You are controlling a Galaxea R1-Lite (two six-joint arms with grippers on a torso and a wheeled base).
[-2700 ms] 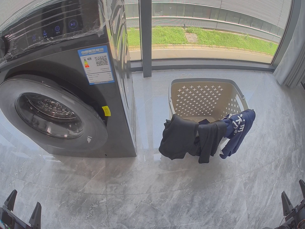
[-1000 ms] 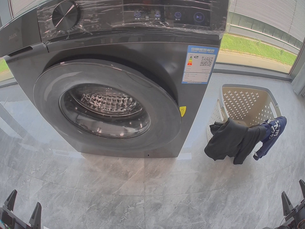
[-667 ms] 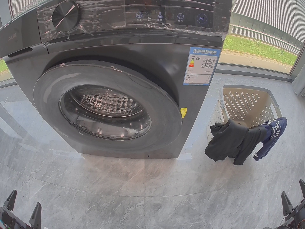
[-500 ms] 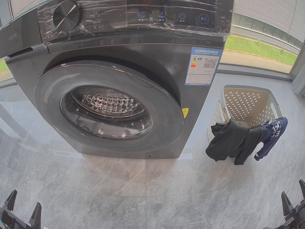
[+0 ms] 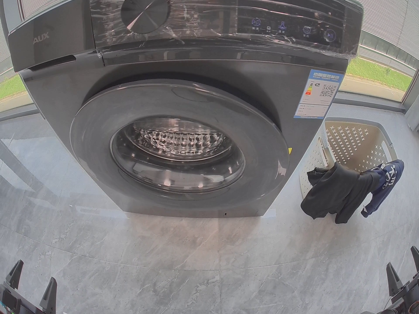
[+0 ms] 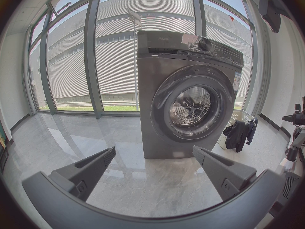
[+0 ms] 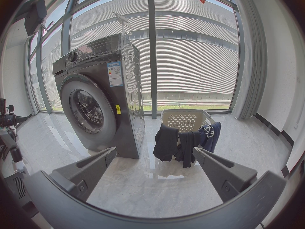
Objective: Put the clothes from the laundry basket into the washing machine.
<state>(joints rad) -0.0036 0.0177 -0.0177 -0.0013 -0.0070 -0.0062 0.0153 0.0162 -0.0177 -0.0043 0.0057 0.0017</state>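
Grey marble floor (image 5: 196, 262) all round, and the washing machine (image 5: 187, 79) stands dead ahead of us. Its round door (image 5: 174, 153) looks shut, so our guess is that it has to come open before any clothes go in. The laundry basket (image 5: 358, 140) sits on the floor just beside the machine's right side, toward the window edge of the floor. The clothes aren't really down inside it. A dark garment (image 5: 336, 192) and a blue garment (image 5: 384, 184) are draped over the basket's near rim, side by side along it, with their long ends hanging down the outside toward the floor. That puts the whole lot ahead and off to our right, so the right arm is clearly the nearer one, and the left arm sits closer to the door side. Both arms are low and well apart from everything. The left fingers (image 6: 85, 172) are spread wide with nothing between them, and so are the right fingers (image 7: 225, 175), empty and touching nothing. We'd reckon the hanging folds along that rim are the easy place to pinch.
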